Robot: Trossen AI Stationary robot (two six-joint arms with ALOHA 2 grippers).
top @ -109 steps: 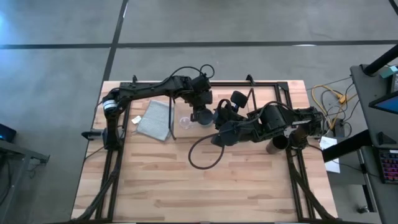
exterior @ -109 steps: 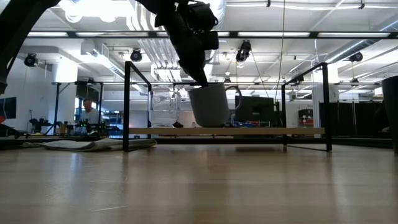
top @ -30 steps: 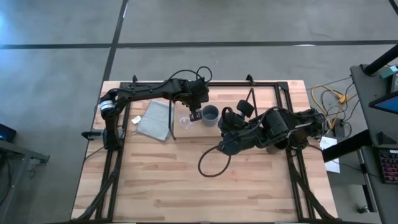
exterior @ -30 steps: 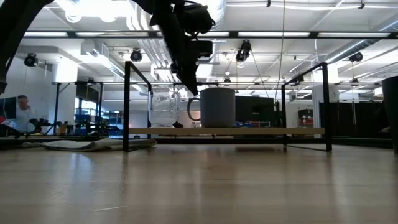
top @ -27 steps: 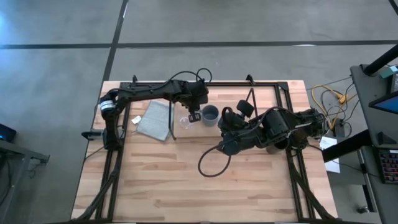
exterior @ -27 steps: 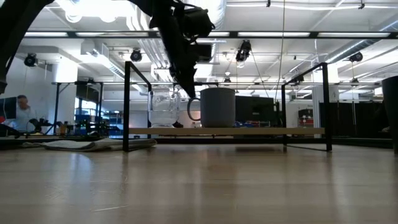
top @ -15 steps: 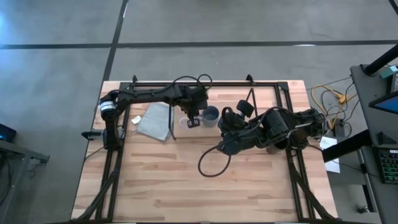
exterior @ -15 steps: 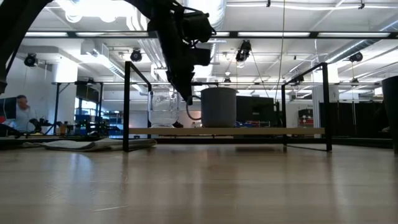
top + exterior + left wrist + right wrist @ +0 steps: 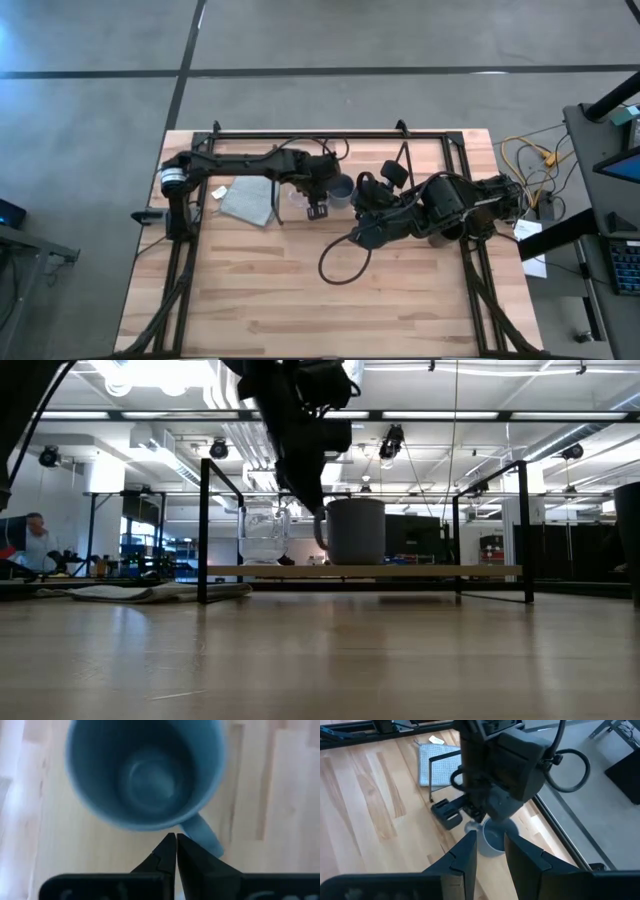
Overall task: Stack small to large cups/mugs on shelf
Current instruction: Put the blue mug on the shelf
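The blue-grey mug [image 9: 356,531] stands upright on the light-wood shelf board [image 9: 430,570], right of the small clear cup [image 9: 263,532]. Both also show in the high view: the mug [image 9: 341,187] and the clear cup [image 9: 296,196]. My left gripper [image 9: 176,837] is shut; it points down beside the mug's handle [image 9: 202,832], on the mug's left side. My right gripper [image 9: 490,839] is open and empty, right of the mug [image 9: 362,205]. The dark cup [image 9: 438,238] is mostly hidden under my right arm. My left gripper's shut fingertips [image 9: 170,842] point down from above, close to the mug's outer wall where the handle [image 9: 192,822] joins it. I cannot tell whether they touch the mug. The mug stands upright on the shelf.
A grey folded cloth [image 9: 250,197] lies on the table left of the shelf. The shelf's black wire end frames [image 9: 203,530] stand at both ends. A black cable loop [image 9: 338,265] lies near my right arm. Bare wood lies toward the near edge.
My left gripper has gone toward the table's near edge and a little right, from between the clear cup and the mug to the mug's handle. The mug has shifted slightly right along the shelf, and its handle has turned from the right side to the left side.
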